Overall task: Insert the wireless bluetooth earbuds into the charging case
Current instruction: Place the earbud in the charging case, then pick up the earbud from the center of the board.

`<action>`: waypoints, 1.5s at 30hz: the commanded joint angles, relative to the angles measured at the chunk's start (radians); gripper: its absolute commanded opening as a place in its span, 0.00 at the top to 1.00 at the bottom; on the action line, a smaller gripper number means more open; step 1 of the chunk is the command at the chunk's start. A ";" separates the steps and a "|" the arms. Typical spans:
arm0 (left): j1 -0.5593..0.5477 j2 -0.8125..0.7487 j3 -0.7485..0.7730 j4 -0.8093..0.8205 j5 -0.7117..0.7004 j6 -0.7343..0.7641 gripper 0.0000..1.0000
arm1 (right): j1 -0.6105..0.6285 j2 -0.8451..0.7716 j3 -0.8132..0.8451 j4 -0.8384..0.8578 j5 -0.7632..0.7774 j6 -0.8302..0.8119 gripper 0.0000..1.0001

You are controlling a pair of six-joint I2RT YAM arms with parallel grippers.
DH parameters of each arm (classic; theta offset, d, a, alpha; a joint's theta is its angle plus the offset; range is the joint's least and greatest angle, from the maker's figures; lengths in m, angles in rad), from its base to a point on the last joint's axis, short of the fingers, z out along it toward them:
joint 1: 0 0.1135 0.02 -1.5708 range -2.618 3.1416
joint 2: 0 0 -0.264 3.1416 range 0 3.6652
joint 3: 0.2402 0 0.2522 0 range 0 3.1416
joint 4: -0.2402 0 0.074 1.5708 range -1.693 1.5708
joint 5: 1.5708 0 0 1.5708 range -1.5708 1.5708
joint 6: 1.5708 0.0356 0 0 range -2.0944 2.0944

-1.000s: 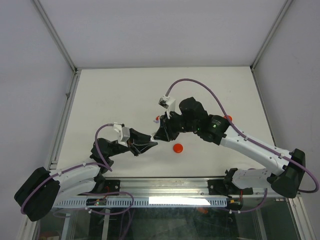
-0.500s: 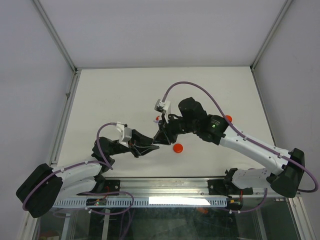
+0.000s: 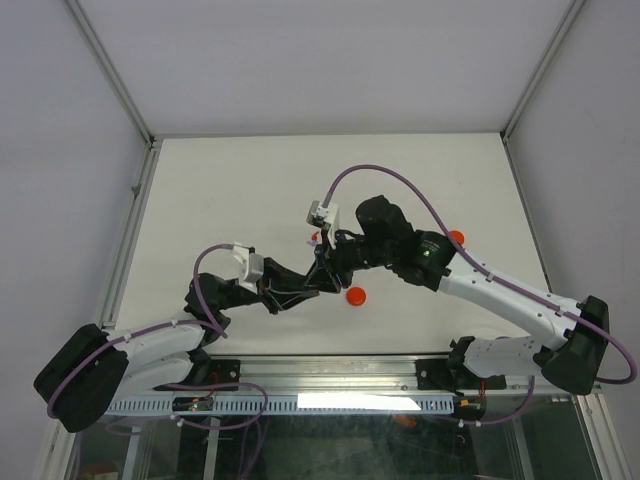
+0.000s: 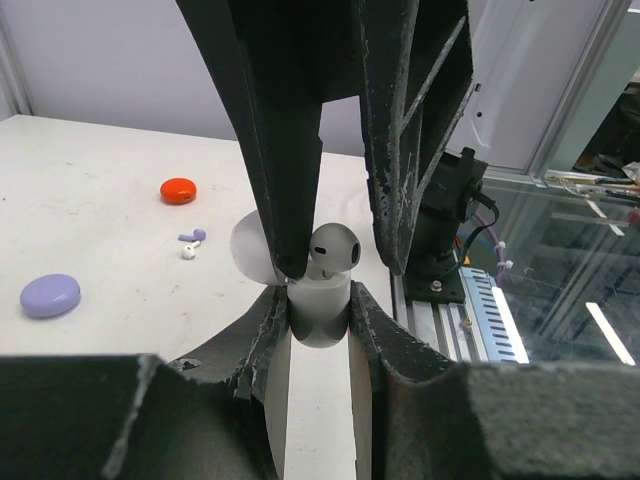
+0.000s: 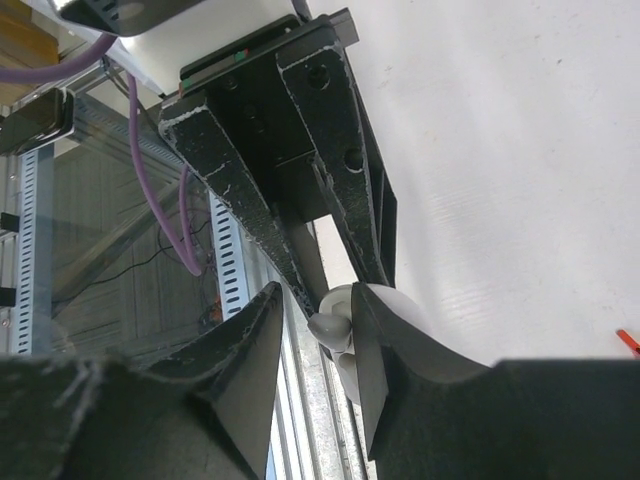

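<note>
Between the slightly parted jaws of your right gripper (image 5: pixel 318 303), the earbud (image 4: pixel 335 248) sits in the charging case (image 4: pixel 320 318) your left gripper (image 4: pixel 316 298) clamps; withdraw straight next.

No legible text, no labels or brands, no numbers or signs

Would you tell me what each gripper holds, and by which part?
Left gripper clamps the white plastic charging case by its sides; the white stemmed earbud sits in the right gripper, grip uncertain.
</note>
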 commanded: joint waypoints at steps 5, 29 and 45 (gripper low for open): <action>0.002 -0.009 0.017 0.117 -0.024 -0.012 1.00 | 0.003 -0.023 0.038 0.020 0.139 0.009 0.66; 0.002 -0.069 -0.047 0.098 -0.195 0.008 1.00 | 0.003 -0.043 0.063 0.035 0.277 0.157 0.65; 0.002 -0.140 -0.119 0.045 -0.349 0.033 1.00 | -0.036 -0.056 0.062 -0.138 0.562 0.140 0.53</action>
